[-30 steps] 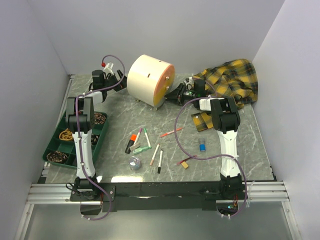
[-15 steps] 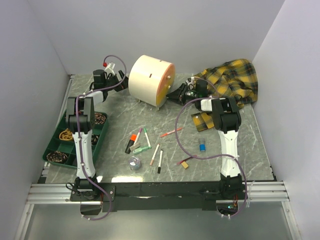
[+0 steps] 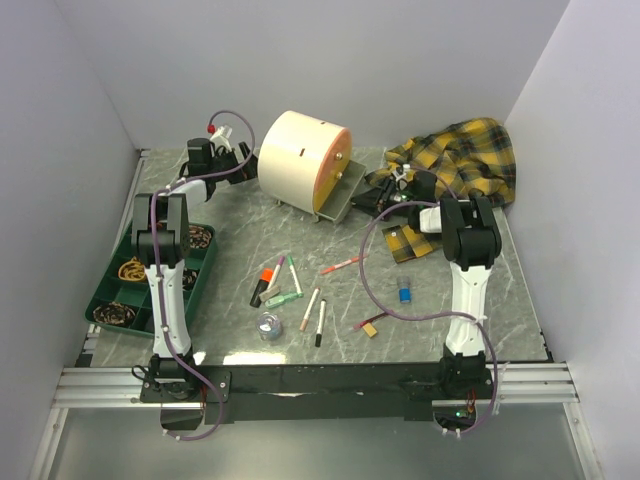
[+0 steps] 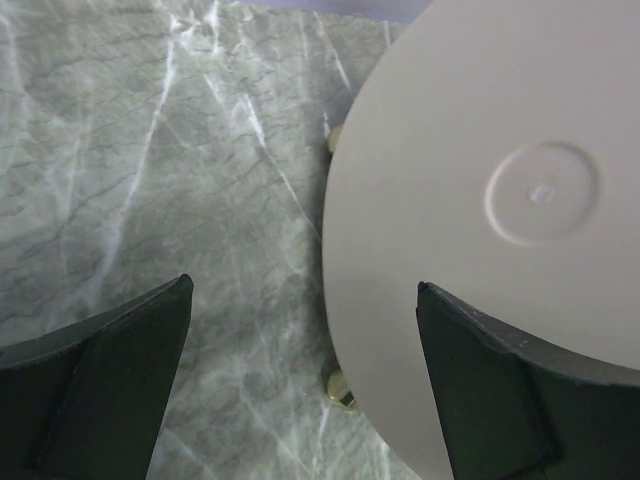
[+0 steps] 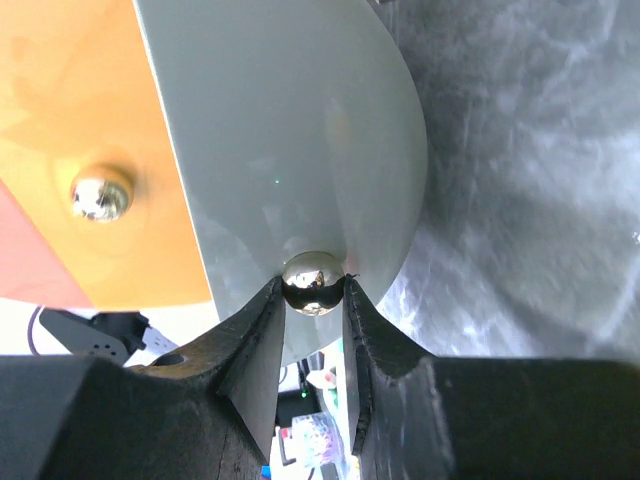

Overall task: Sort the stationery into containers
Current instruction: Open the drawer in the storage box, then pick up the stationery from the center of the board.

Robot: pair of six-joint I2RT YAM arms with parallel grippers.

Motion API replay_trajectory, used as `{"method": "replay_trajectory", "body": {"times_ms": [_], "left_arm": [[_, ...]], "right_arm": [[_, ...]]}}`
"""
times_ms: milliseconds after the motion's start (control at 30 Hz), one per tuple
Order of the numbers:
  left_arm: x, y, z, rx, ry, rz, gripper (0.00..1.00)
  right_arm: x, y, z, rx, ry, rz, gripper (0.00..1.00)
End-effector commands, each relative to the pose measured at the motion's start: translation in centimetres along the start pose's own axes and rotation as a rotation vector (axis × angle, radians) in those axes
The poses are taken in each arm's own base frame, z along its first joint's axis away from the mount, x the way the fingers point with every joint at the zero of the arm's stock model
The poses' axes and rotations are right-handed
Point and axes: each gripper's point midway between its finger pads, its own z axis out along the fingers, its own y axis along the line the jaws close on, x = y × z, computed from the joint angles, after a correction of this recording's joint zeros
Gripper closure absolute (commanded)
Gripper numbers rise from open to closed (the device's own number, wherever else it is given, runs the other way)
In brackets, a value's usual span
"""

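Right gripper (image 5: 313,305): pinching the knob (image 5: 313,282) of a drawer (image 5: 290,130) standing out of the cabinet (image 3: 295,155); pens (image 3: 293,283) lie before the cabinet; left gripper (image 4: 300,290) agape behind it.

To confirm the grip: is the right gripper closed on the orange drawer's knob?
No, the right gripper pinches the round metal knob of the pale grey drawer; the second knob, on the orange drawer, stands free.

Top view looks down from the near side over the whole bench (image 3: 240,225). Both wrist views sit close to the cabinet (image 3: 297,158): left facing its back, right its knob (image 5: 313,282).
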Motion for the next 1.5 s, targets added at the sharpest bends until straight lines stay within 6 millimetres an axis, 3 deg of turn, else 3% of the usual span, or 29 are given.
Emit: {"method": "replay_trajectory", "body": {"times_ms": [0,200,400,500,567,733,900,933,967,1000,1133,1200,1300,1367,1467], "left_arm": [[-3.2,-1.3,-0.5,-0.025,-0.051,0.110,0.01],[-3.5,-0.7,-0.7,-0.070,-0.048,0.144,0.01],[-3.8,-0.9,-0.7,-0.076,-0.056,0.139,0.00],[-3.9,-0.8,-0.9,-0.079,-0.055,0.141,0.00],[-4.0,-0.9,-1.0,-0.073,-0.057,0.136,0.01],[-4.1,-0.6,-1.0,-0.064,-0.065,0.118,0.01],[-5.4,-1.3,-1.6,-0.088,-0.090,0.159,0.01],[-5.5,-0.9,-1.8,-0.122,-0.097,0.166,0.01],[-5.6,-0.7,-2.0,-0.140,-0.099,0.172,0.01],[-5.8,-0.8,-2.4,-0.158,-0.102,0.190,0.00],[-6.2,-0.1,-4.0,-0.253,-0.119,0.234,0.01],[-7.5,0.1,-5.1,-0.313,-0.149,0.272,0.01],[-8.1,0.0,-6.2,-0.356,-0.161,0.297,0.01],[-9.9,1.0,-8.2,-0.405,-0.192,0.306,0.00],[-11.5,0.9,-9.5,-0.440,-0.214,0.352,0.01]], "right_arm": [[-0.3,2.3,-1.8,-0.047,-0.025,-0.058,0.83],[-0.1,2.3,-3.2,-0.047,-0.034,-0.067,0.83],[-0.5,2.4,-3.2,-0.049,-0.042,-0.090,0.79],[-0.9,2.7,-3.1,-0.049,-0.048,-0.121,0.71],[-1.0,2.7,-2.9,-0.028,-0.043,-0.141,0.57],[-1.1,2.9,-3.1,0.029,-0.026,-0.212,0.41],[-0.1,2.7,-5.3,0.151,-0.004,-0.274,0.31],[0.0,3.7,-5.7,0.156,-0.011,-0.304,0.28],[0.5,2.8,-6.3,0.201,-0.006,-0.318,0.27],[-0.1,2.5,-7.5,0.231,-0.029,-0.329,0.27],[0.8,2.9,-10.0,0.339,-0.056,-0.358,0.23],[0.8,2.5,-10.9,0.401,-0.071,-0.410,0.23],[0.5,3.2,-12.6,0.486,-0.094,-0.534,0.21],[0.1,4.4,-13.6,0.535,-0.104,-0.639,0.21],[-1.1,6.3,-15.0,0.613,-0.131,-0.771,0.21]]}}
